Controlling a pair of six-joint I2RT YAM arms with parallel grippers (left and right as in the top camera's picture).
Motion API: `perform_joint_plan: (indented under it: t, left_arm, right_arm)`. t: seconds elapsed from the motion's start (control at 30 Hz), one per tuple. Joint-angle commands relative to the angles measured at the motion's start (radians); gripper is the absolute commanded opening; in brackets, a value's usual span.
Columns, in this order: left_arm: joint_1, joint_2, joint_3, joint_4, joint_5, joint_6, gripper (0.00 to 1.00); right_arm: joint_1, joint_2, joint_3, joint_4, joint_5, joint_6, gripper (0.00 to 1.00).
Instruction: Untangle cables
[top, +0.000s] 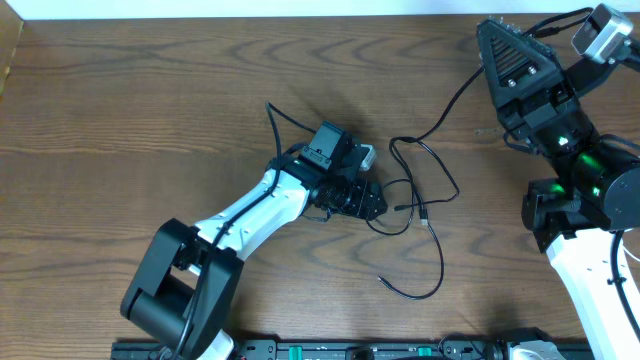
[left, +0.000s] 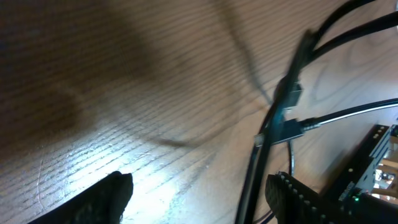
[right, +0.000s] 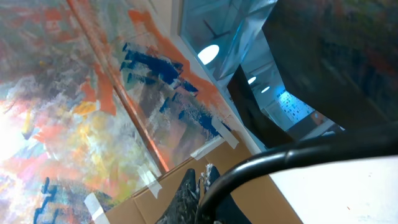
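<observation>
I see the table (top: 150, 100) carrying the black cable (top: 441, 262), looped centre-right. My left gripper (left: 202, 196) sits low over it, fingers apart. My right gripper (right: 198, 185), raised, looks clamped on that cable.

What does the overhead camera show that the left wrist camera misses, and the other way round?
Only overhead: both arms together, including the right arm at the far side, and the black cable in its full run of loops across the table. Only left wrist: the left gripper up close with its fingertips apart, and a plug lying among crossing strands. Both: the black cable, the wooden table and the left gripper.
</observation>
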Motion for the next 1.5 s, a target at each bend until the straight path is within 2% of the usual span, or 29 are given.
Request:
perform_joint_plan:
  t: [0.0, 0.03, 0.07, 0.13, 0.17, 0.3, 0.37, 0.47, 0.57, 0.67, 0.8, 0.93, 1.03, 1.2, 1.33, 1.43, 1.47]
  left_arm:
    - [-0.002, 0.016, -0.011, -0.001, -0.005, -0.002, 0.56]
    - [-0.002, 0.016, -0.011, -0.001, -0.005, -0.002, 0.44]
    - [-0.002, 0.016, -0.011, -0.002, -0.005, -0.002, 0.26]
    - [0.002, 0.016, -0.011, -0.007, -0.006, -0.001, 0.09]
    - [0.006, 0.016, -0.011, -0.014, -0.006, -0.001, 0.08]
    - [0.046, 0.016, -0.011, -0.07, -0.016, 0.0, 0.07]
    - [0.098, 0.016, -0.011, -0.149, -0.077, 0.003, 0.07]
    - [0.175, 0.016, -0.011, -0.252, -0.187, 0.003, 0.08]
    - [0.264, 0.016, -0.011, -0.327, -0.27, 0.004, 0.08]
    - [0.357, 0.016, -0.011, -0.368, -0.276, 0.022, 0.08]
    - [0.486, 0.016, -0.011, -0.392, -0.275, 0.029, 0.07]
    - [0.606, 0.016, -0.011, -0.412, -0.275, 0.029, 0.07]
    - [0.666, 0.016, -0.011, -0.43, -0.272, 0.029, 0.07]
    - [0.688, 0.016, -0.011, -0.425, -0.237, 0.028, 0.07]
    - [0.688, 0.016, -0.011, -0.424, -0.209, 0.021, 0.08]
    - [0.688, 0.016, -0.011, -0.417, -0.14, 0.021, 0.07]
    - [0.688, 0.016, -0.011, -0.413, -0.117, 0.021, 0.07]
  right_arm:
    - [0.002, -0.005, 0.009, 0.006, 0.017, 0.011, 0.01]
    - [0.002, -0.004, 0.009, 0.006, 0.013, 0.011, 0.01]
    - [0.002, -0.004, 0.009, 0.003, 0.0, 0.01, 0.01]
    - [0.002, -0.004, 0.009, -0.04, -0.022, 0.01, 0.01]
    - [0.001, -0.004, 0.009, -0.088, -0.035, -0.003, 0.01]
    - [0.0, -0.004, 0.009, -0.332, -0.04, -0.152, 0.01]
    - [-0.014, -0.004, 0.009, -0.548, -0.017, -0.321, 0.01]
    - [-0.043, -0.004, 0.009, -0.778, 0.061, -0.463, 0.01]
    - [-0.088, -0.004, 0.009, -1.033, 0.223, -0.586, 0.01]
    - [-0.142, -0.004, 0.009, -1.246, 0.42, -0.694, 0.01]
    - [-0.223, -0.004, 0.009, -1.447, 0.668, -0.813, 0.01]
    - [-0.339, -0.004, 0.009, -1.564, 0.9, -0.883, 0.01]
    - [-0.471, -0.004, 0.009, -1.592, 0.982, -0.877, 0.01]
    - [-0.628, -0.004, 0.009, -1.604, 0.857, -0.869, 0.01]
    - [-0.662, 0.0, 0.009, -1.616, 0.834, -0.853, 0.01]
    - [-0.652, 0.013, 0.009, -1.57, 0.644, -0.917, 0.01]
    - [-0.645, 0.021, 0.009, -1.54, 0.522, -0.964, 0.01]
